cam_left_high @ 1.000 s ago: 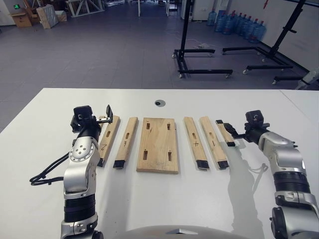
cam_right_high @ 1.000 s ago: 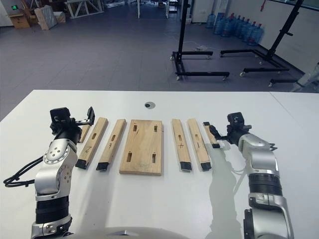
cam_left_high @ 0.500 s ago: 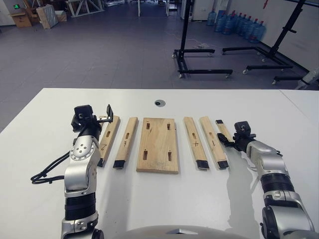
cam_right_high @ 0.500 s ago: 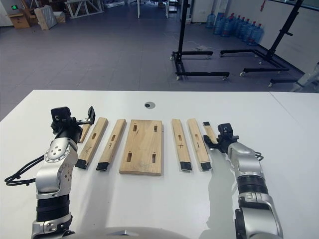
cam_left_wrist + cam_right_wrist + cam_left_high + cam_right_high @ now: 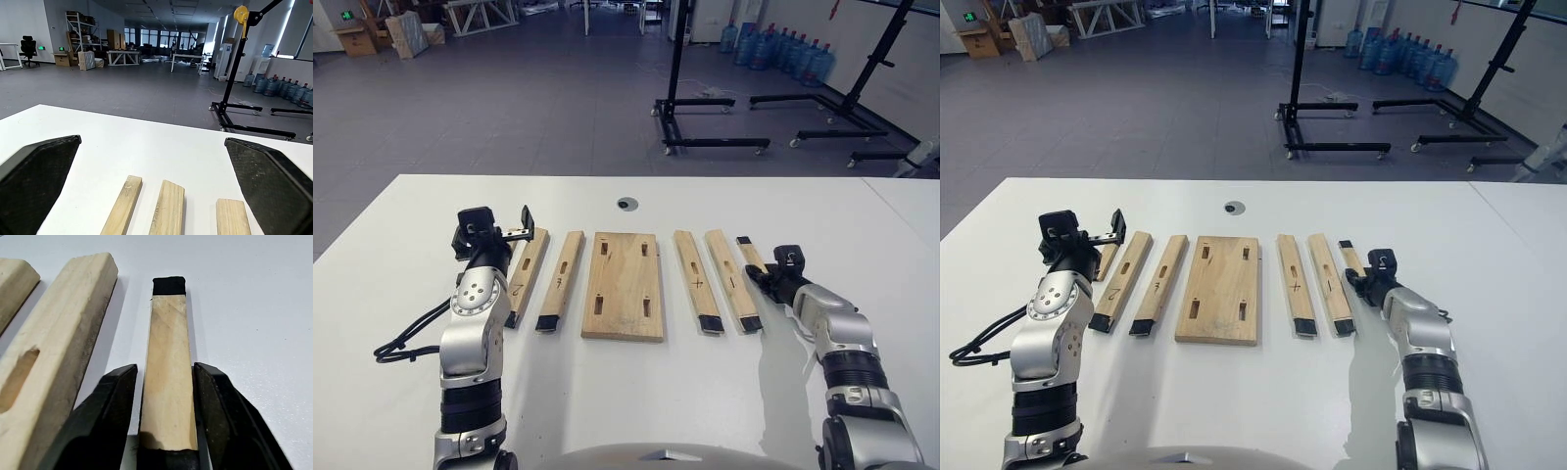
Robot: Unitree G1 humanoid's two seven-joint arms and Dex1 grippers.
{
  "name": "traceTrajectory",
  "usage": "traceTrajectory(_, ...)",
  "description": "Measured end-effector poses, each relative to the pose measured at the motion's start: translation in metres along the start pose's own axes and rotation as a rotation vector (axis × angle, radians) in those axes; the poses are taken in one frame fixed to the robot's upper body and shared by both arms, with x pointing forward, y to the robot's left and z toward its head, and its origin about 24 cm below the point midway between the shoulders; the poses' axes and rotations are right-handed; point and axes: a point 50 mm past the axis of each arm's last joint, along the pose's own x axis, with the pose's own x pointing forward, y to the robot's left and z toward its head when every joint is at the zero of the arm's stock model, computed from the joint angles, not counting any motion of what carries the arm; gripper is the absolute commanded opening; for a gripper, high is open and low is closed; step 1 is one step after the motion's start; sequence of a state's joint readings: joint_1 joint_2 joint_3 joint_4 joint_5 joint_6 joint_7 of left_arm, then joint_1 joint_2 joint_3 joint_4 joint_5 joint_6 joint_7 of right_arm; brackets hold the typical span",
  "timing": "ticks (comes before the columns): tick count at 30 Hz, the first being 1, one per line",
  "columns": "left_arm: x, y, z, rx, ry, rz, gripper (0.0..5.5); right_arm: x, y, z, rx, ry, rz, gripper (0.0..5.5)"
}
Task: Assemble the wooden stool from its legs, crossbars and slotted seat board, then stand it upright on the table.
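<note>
Here we are at the right side of the surface (image 5: 705, 392). The right end effector (image 5: 165, 367) is down over the crossbar (image 5: 168, 323), which lies flat at the far right of the row. Its fingers (image 5: 115, 391) are closed in on the crossbar's two long edges, and we judge them to be gripping.

It's a short wooden slat: light, stiff, smooth-sided, with a dark tip. A mid-length pinch across the narrow width looks like the safe hold. Taken off-centre, it could swing.

The nearest leg (image 5: 63, 323) sits just beside it, so one finger works in a tight gap. Lifting straight up should keep us from nudging that leg.

The seat board (image 5: 624, 284) lies in the middle, with two legs on either side of it.

Over on the left, the left end effector (image 5: 151, 142) hangs wide open, holding nothing, above the wooden ends there. A cable (image 5: 401, 343) trails beside that arm, well apart from the parts.
</note>
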State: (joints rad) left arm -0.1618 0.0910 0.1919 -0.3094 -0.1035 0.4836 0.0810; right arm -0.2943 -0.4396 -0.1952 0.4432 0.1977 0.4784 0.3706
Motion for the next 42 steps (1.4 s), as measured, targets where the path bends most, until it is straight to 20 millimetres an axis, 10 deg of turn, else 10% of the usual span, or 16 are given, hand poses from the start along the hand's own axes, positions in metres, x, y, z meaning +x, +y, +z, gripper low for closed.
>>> traceTrajectory(14,0.002,0.0,-0.001,-0.046,0.021,-0.001,5.4,0.0,-0.005,0.0,-0.006,-0.062,-0.011,1.28)
traceTrajectory(19,0.003,-0.009,0.01,-0.378,0.076,-0.23,5.4,-0.014,-0.019,0.059,0.044,-0.317,-0.037,1.28)
traceTrajectory(23,0.002,-0.028,0.034,-0.639,0.077,-0.526,5.4,-0.035,0.034,0.142,-0.115,-0.607,0.176,1.28)
traceTrajectory(25,0.0,-0.046,0.039,-0.767,0.105,-0.669,5.4,-0.032,0.101,0.14,-0.19,-0.615,0.435,1.28)
traceTrajectory(29,-0.002,-0.065,0.033,-0.899,0.19,-0.785,5.4,-0.04,0.163,0.122,-0.254,-0.599,0.703,1.28)
traceTrajectory(42,-0.004,-0.086,0.027,-1.019,0.271,-0.86,5.4,-0.058,0.199,0.095,-0.302,-0.559,0.942,1.28)
